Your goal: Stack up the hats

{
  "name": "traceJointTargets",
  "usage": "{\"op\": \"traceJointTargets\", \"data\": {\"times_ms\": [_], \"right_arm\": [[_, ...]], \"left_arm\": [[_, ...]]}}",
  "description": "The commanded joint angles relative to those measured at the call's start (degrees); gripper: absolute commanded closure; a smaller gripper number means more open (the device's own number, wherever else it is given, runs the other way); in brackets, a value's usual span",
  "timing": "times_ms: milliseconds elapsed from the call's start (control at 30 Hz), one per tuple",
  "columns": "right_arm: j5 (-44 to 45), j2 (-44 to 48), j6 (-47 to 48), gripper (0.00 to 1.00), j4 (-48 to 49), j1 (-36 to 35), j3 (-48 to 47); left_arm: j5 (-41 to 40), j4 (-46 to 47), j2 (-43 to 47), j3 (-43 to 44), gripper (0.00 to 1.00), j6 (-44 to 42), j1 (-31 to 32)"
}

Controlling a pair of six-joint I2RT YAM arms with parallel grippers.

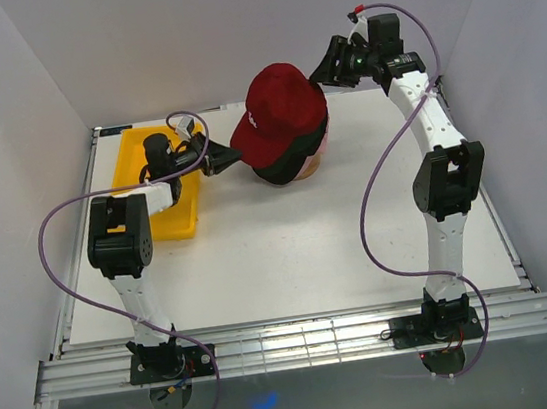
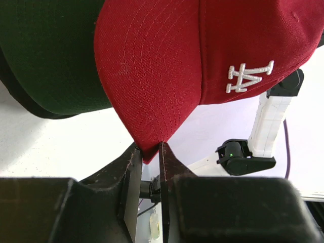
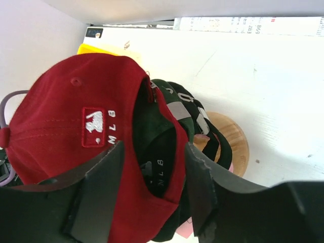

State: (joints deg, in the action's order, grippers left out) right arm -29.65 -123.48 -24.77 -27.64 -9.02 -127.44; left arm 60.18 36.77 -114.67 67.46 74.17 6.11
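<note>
The left arm [image 1: 117, 240] and the right arm [image 1: 449, 181] are each built of slim white tubular links joined by chunky black joint housings, on a black base plate [image 1: 164, 365]. A thin purple cable [image 1: 42, 235] loops loosely beside the left arm. A second purple cable [image 1: 361, 218], tipped with a red plug [image 1: 359, 8], runs along the right arm. The left tool [image 2: 147, 152] has two flat matte-black fingers with scuffed edges. The right tool [image 3: 154, 152] has the same kind of fingers, and a small green light [image 1: 362, 54] glows on its wrist.
</note>
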Motion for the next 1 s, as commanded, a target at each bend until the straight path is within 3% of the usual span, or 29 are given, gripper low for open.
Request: {"op": "traceJointTargets", "data": {"times_ms": [0,200,700,967], "right_arm": [[0.6,1.8,0.7,0.42,1.7,-0.1,-2.9],[0.9,2.5,1.1,0.37,1.6,-0.1,-1.2],[2.5,2.2,2.6,0.49,-0.1,-0.1,0.8],[1.3,2.0,2.3,0.45,1.0,-0.3,2.3]], "left_arm": [[0.0,-2.5,3.8,2.2,0.73,-3.1,0.0],[-0.5,-3.7,3.4,2.8,0.76,-3.4,0.0],[-3.7,-5.7,2.3,0.3,0.87,-2.5,0.0],[-4.0,-7.9,1.5,0.5,0.92,-3.9,0.0]]}}
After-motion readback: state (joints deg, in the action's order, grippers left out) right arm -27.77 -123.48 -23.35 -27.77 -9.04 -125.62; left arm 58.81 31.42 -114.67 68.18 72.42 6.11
